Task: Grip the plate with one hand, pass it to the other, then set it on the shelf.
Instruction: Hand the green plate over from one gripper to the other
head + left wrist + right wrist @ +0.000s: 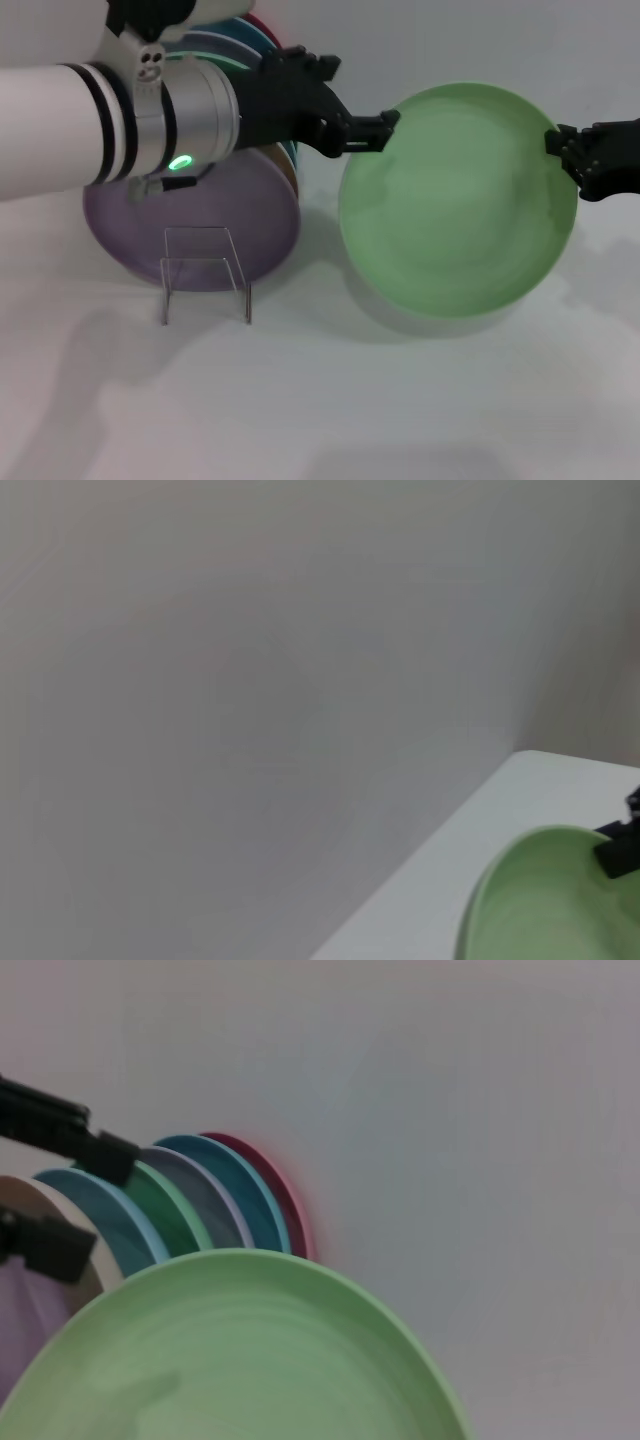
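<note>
The light green plate (460, 200) is held tilted in the air at the right of the head view. My right gripper (560, 150) is shut on its right rim, and this shows in the left wrist view too (620, 848). My left gripper (382, 128), black on the white black-banded arm, is at the plate's left rim. In the right wrist view its two fingers (60, 1130) stand apart, open, beside the plate (240, 1360). The wire shelf (205, 265) stands on the table at the lower left, under the left arm.
A lilac plate (200, 215) leans upright right behind the shelf. Several coloured plates (200, 1205) stand in a row behind it against the white wall. The white table (400, 400) stretches in front.
</note>
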Controlling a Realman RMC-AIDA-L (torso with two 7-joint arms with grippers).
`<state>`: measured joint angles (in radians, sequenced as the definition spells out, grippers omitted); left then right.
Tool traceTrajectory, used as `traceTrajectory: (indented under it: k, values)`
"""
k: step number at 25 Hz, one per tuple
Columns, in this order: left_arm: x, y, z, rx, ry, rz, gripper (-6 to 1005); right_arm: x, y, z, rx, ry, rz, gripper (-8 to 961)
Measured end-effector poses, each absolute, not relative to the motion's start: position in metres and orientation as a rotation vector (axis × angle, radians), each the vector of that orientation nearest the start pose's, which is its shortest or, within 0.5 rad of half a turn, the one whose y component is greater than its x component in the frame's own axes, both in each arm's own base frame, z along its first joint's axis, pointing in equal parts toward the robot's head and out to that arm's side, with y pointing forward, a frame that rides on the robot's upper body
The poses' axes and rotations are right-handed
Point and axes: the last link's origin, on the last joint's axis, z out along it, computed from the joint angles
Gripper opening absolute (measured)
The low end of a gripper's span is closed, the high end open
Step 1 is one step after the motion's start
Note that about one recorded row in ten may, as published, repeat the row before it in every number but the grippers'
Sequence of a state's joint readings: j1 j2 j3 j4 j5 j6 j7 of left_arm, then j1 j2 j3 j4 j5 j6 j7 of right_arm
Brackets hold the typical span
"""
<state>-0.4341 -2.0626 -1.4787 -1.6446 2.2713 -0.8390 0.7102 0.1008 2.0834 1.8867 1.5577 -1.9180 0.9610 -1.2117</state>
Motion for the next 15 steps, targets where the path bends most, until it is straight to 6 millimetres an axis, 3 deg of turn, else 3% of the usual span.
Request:
traceTrajectory:
  k: [15]
  values:
    - [-0.075,0.368,-0.013,-2.507,-0.339,-0.336,731,0.206,0.33,0.077,-2.244,0.465,0.414,28]
